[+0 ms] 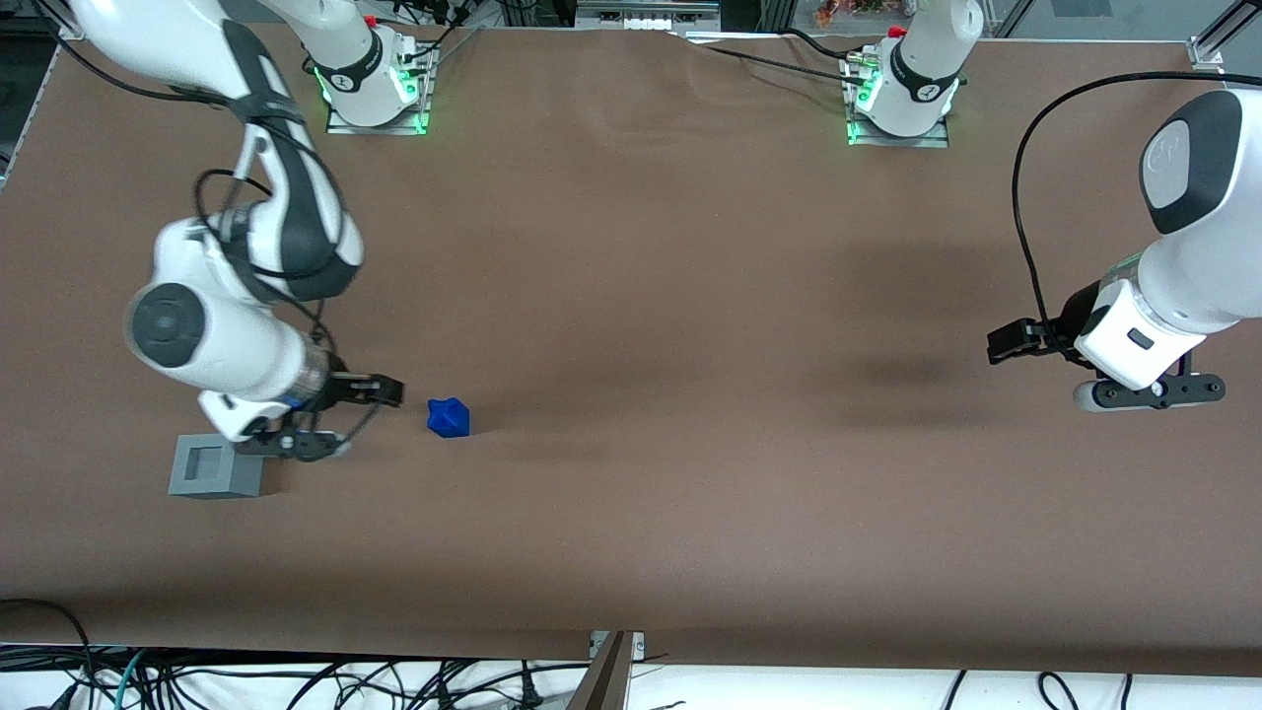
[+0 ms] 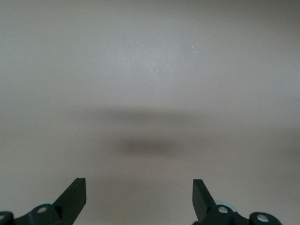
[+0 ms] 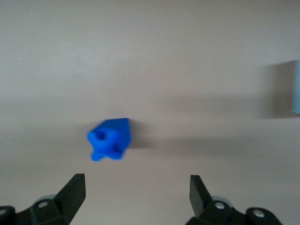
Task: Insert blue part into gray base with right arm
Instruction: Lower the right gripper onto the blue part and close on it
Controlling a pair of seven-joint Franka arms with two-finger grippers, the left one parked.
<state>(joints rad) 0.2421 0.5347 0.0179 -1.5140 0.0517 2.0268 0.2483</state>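
The blue part (image 1: 449, 417) lies on the brown table, a small lumpy bright-blue piece. The gray base (image 1: 215, 465) stands on the table with its square recess up, nearer the working arm's end of the table than the blue part and a little nearer the front camera. My right gripper (image 1: 345, 419) hovers high between the base and the blue part, touching neither. In the right wrist view its fingers (image 3: 75, 192) stand wide apart and hold nothing, the gripper (image 3: 137, 193) has the blue part (image 3: 110, 139) ahead of it, and the base's edge (image 3: 296, 87) shows at the frame's border.
The brown table (image 1: 631, 296) stretches wide toward the parked arm's end. Both arm mounts (image 1: 375, 79) stand at the table's edge farthest from the front camera. Cables hang below the near edge (image 1: 296, 680).
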